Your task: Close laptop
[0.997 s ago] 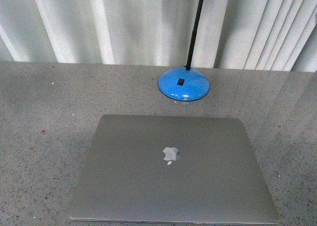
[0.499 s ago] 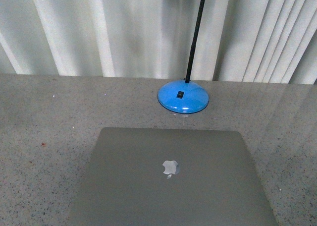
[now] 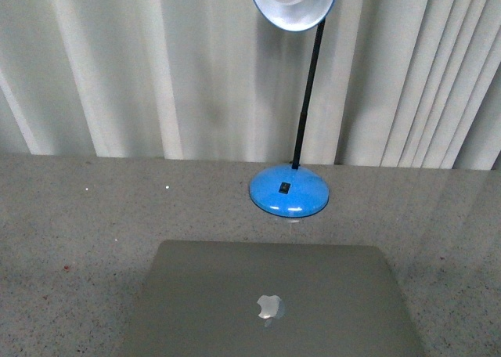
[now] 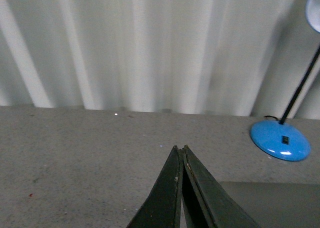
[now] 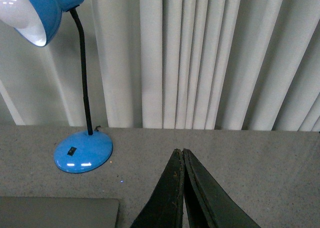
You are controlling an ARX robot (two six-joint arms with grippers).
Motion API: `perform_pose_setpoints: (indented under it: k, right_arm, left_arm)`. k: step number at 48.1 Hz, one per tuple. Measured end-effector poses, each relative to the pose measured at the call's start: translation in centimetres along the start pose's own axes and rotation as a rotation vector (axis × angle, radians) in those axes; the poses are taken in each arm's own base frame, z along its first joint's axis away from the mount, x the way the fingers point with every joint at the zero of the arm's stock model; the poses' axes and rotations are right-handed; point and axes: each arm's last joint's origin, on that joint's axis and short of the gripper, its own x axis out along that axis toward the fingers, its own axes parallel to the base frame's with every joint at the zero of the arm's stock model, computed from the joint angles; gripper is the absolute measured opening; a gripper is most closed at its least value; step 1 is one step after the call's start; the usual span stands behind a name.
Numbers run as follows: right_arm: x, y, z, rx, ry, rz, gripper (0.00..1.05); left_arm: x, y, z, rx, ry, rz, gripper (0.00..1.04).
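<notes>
The silver-grey laptop [image 3: 270, 302] lies shut and flat on the speckled grey table, lid up, with the shiny apple logo [image 3: 270, 307] showing. Its near part runs off the front view's lower edge. One corner of it shows in the left wrist view [image 4: 270, 203] and one in the right wrist view [image 5: 57, 212]. My left gripper [image 4: 180, 148] is shut and empty, above the table beside the laptop. My right gripper [image 5: 179, 151] is shut and empty, above the table on the laptop's other side. Neither gripper shows in the front view.
A blue desk lamp stands behind the laptop, with its round base [image 3: 289, 192] on the table, a black stem and its shade [image 3: 293, 1] high up. It also shows in the left wrist view [image 4: 280, 140] and the right wrist view [image 5: 83, 151]. White pleated curtains [image 3: 156, 67] hang behind the table.
The front view has tilted upward: the laptop and lamp base sit lower in the picture, and the lamp shade has come into view. The laptop stays shut.
</notes>
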Motion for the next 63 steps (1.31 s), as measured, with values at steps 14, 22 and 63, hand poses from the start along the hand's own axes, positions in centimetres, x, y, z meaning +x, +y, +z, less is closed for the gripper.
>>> perform_pose_setpoints:
  k: [14,22,63]
  right_arm:
    - [-2.7,0.0,-2.3,0.002,-0.003,0.000,0.03]
    - [-3.5,0.0,-2.9,0.002,-0.002,0.000,0.03]
    - [-6.1,0.1,-4.2,0.004,-0.020,0.000,0.03]
  left_arm:
    - [-2.1,-0.2,-2.1,-0.008,-0.001,-0.015,0.04]
    - [-2.7,-0.2,-2.5,-0.008,-0.002,-0.016,0.04]
    - [-4.9,-0.2,-3.1,-0.010,-0.037,-0.014,0.04]
